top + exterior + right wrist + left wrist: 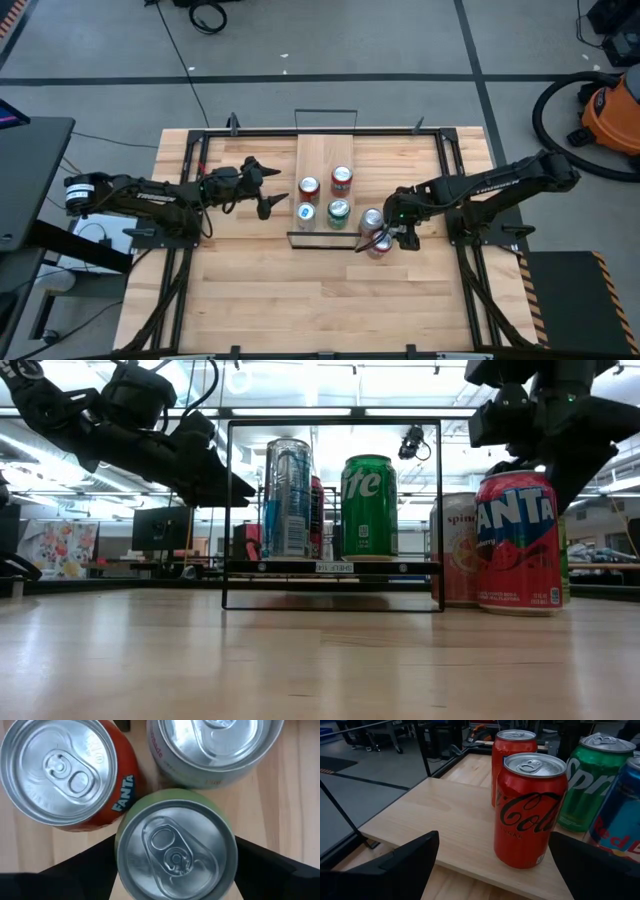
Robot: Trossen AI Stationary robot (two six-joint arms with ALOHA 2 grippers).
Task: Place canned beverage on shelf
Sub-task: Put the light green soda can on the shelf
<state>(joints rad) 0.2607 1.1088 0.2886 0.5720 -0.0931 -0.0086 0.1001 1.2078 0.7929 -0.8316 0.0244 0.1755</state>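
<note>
The shelf [322, 155] is a narrow light-wood board with black wire rails, raised a little above the slatted tabletop. Several cans stand upright on it: two red cola cans [529, 810], a green one [369, 508] and a blue-silver one [287, 498]. My left gripper [268, 190] is open and empty, level at the shelf's left side, facing the nearer cola can. My right gripper [395, 235] is open, pointing down over a green can [175, 845] that stands on the table right of the shelf. Its fingers [75, 870] stand on either side of that can. My right gripper comes from above, pointing down, with one finger at each side of the green can's wall just below its rim [120, 825]. The can's top hides the fingertips, so I cannot tell whether they touch it. The can stands upright on the table.
A red Fanta can [60, 770] and a pale can [220, 750] stand on the table close against the green can, between it and the shelf's right rail [441, 510]. The far half of the shelf board is bare. A black frame runs along the table's edges.
</note>
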